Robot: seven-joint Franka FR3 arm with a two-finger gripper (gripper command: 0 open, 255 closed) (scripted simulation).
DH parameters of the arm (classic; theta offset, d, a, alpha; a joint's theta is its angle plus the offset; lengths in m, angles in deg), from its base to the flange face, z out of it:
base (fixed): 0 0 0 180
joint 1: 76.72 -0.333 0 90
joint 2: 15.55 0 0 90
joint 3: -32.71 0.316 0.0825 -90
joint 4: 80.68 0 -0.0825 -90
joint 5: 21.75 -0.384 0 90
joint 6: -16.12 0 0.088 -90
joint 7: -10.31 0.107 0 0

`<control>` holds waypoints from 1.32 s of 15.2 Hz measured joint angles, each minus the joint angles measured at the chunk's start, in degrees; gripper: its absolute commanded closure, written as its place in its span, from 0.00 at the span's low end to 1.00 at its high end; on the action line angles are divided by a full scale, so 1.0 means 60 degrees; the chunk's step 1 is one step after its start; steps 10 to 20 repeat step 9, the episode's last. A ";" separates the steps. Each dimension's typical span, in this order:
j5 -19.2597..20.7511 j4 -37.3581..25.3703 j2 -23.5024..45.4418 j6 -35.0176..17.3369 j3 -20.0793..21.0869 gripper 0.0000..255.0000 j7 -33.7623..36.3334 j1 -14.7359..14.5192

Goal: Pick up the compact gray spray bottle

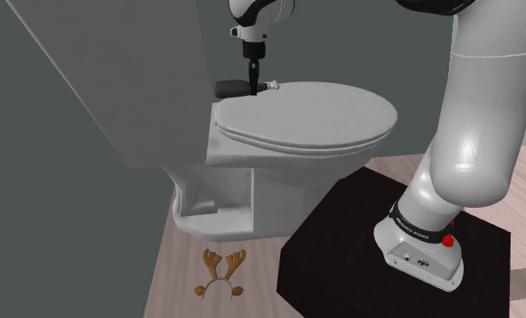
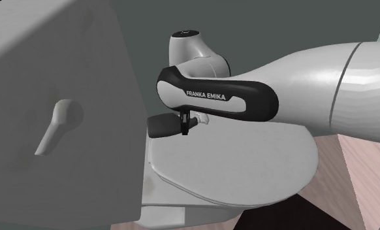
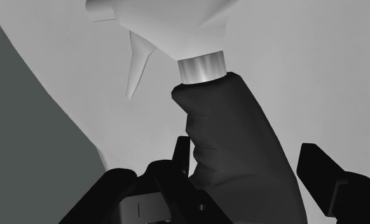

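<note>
shoulder: gripper (image 1: 252, 83) straight over the dark spray bottle (image 1: 229, 88), lying sideways on toilet lid (image 1: 324, 113) by the tank (image 1: 117, 81) | second exterior: gripper at its neck | wrist: fingers (image 3: 320, 168) apart, bottle between, gap on one side

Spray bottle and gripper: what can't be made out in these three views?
- Shoulder view: the gripper crosses the spray bottle, hiding part of its neck; the spray head is too small to read.
- Second exterior view: the gripper hides part of the bottle's neck.
- Wrist view: the bottle's base is cut off by the bottom edge, the nozzle by the top; finger contact cannot be told.
</note>
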State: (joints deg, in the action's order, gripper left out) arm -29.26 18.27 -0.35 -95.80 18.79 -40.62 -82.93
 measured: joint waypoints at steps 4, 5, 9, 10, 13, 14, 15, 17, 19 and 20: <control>0.0037 -0.0436 -0.0060 0.0488 -0.0002 1.00 0.0078 -0.0010; 0.0058 -0.0460 -0.0132 0.0583 -0.0007 1.00 0.0091 -0.0016; 0.0093 -0.0796 -0.0218 0.1000 -0.0022 1.00 0.0126 -0.0007; 0.0093 -0.0796 -0.0218 0.1000 -0.0022 1.00 0.0126 -0.0007; 0.0093 -0.0796 -0.0218 0.1000 -0.0022 1.00 0.0126 -0.0007; 0.0093 -0.0796 -0.0218 0.1000 -0.0022 1.00 0.0126 -0.0007; 0.0093 -0.0796 -0.0218 0.1000 -0.0022 1.00 0.0126 -0.0007; 0.0093 -0.0796 -0.0218 0.1000 -0.0022 1.00 0.0126 -0.0007; 0.0093 -0.0796 -0.0218 0.1000 -0.0022 1.00 0.0126 -0.0007; 0.0093 -0.0796 -0.0218 0.1000 -0.0022 1.00 0.0126 -0.0007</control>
